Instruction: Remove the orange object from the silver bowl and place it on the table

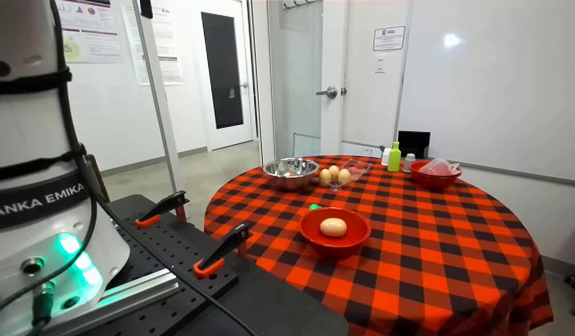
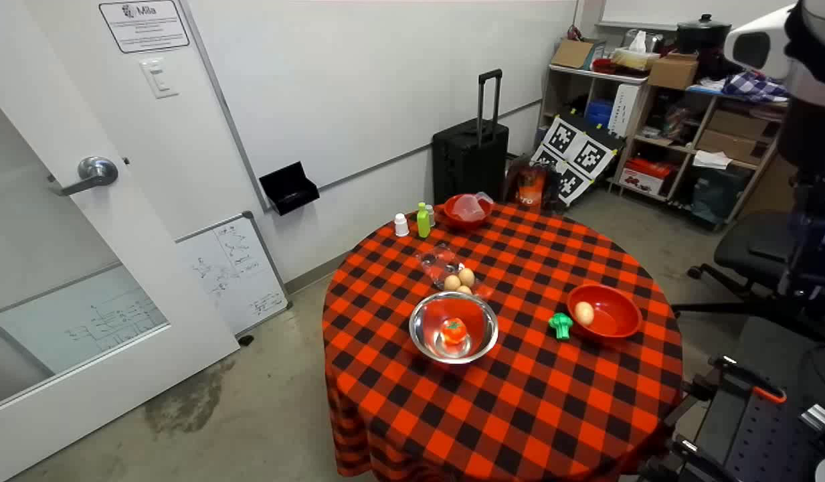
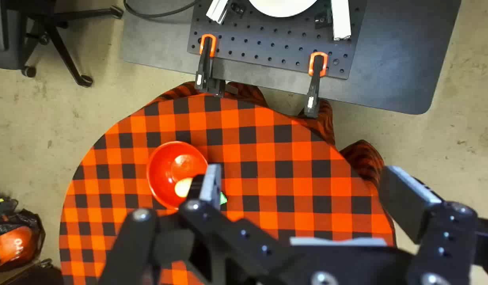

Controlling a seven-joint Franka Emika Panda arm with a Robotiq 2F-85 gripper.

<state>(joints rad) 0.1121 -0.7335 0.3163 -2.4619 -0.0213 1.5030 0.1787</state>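
Note:
The orange object [image 2: 454, 331], round with a green top like a tomato, lies inside the silver bowl [image 2: 484, 338] in an exterior view. The silver bowl also shows in an exterior view [image 1: 291, 183], where I cannot make out the orange object in it. The table [image 2: 519, 422] has a red and black checked cloth. My gripper [image 3: 306, 178] is wide open in the wrist view, with nothing between its fingers, high above the cloth near the table edge. The silver bowl and orange object are out of the wrist view. The arm's dark end shows at the right edge of an exterior view.
A red bowl [image 2: 616, 314] holding an egg [image 2: 584, 313] stands beside a green broccoli-like piece [image 2: 561, 326]. Several eggs [image 2: 460, 280] in a clear carton sit close to the silver bowl. A green bottle [image 1: 393, 157] and another red bowl [image 1: 434, 179] stand farther off.

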